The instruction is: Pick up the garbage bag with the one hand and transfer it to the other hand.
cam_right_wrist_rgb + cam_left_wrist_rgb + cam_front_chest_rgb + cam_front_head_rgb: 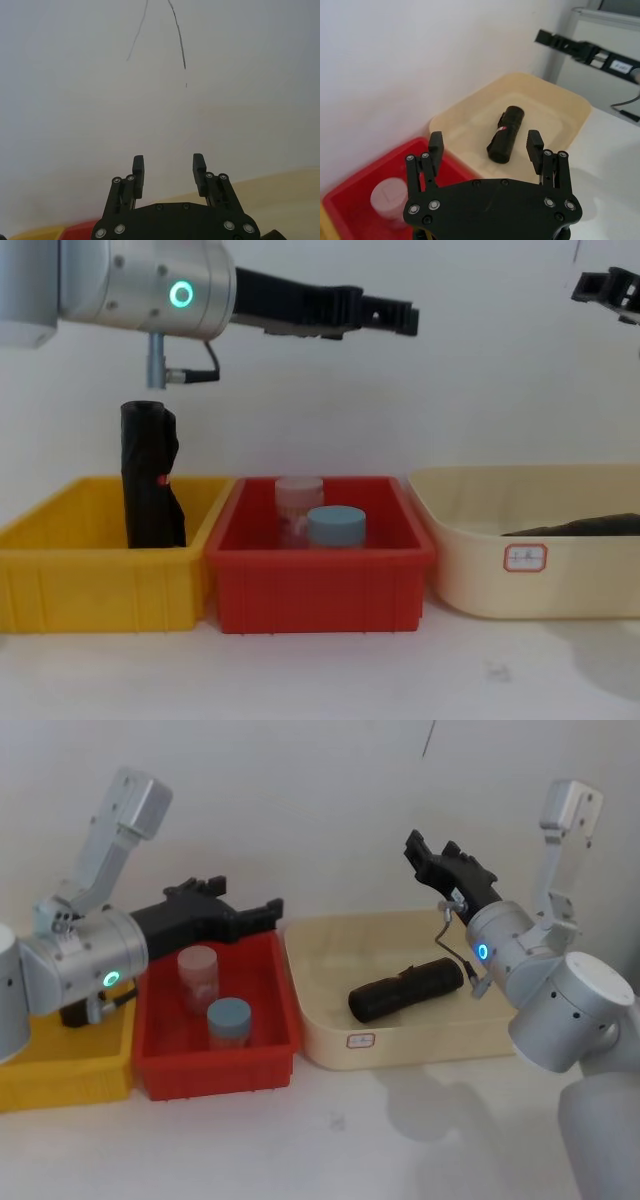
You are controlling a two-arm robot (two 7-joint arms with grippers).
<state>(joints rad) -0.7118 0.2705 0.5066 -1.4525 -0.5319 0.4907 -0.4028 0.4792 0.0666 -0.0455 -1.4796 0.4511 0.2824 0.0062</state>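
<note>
We see the garbage bag (150, 475) standing upright in the yellow bin (60, 570), its top well above the rim. Our left tool (385, 310) hangs high over the back of the red bin (320, 585), fingers spread wide and holding nothing. Our right tool (432, 848) is raised above the far side of the tray (400, 1045), also open and empty. A second black roll (405, 990) lies in that tray. We judge the bag light and fairly stiff, but smooth and likely slippery. We would pinch it across its width on the exposed upper part, low enough to leave the top free for the right tool.
</note>
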